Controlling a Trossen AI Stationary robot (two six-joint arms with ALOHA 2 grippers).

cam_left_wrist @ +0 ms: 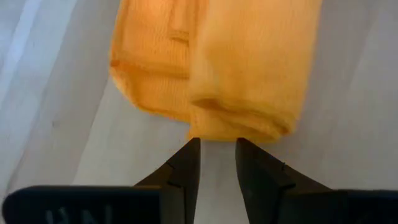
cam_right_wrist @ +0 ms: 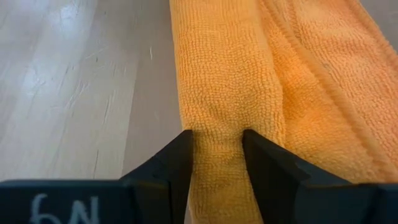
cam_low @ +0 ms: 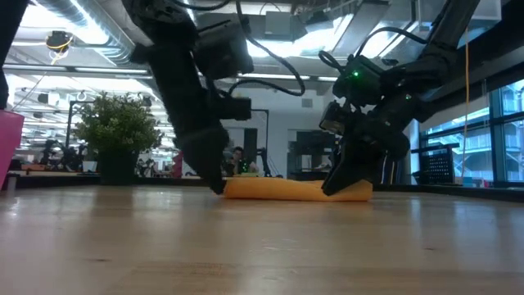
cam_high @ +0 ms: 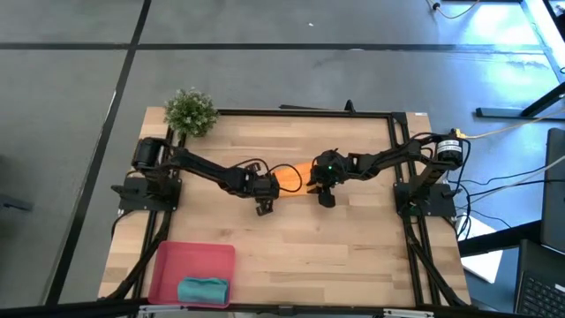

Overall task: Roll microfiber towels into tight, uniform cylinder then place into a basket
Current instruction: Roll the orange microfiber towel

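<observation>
On the wooden desk, the orange towel lies mid-desk. The right gripper pinches its fold; the left gripper stands parted just off its end. The high view shows the basket at 7 o'clock, teal towel inside.

So we're looking down on a grey concrete floor with dark seam lines crossing it, running all round the light wooden table. At the right edge of the overhead frame we get cables trailing over the floor and a dark stand leg, plus bright light glaring in the upper right. From table height we see an open office behind: ceiling ducts at upper left, strip lights, a potted plant on the left, and big windows on the right letting in blue daylight.
</observation>
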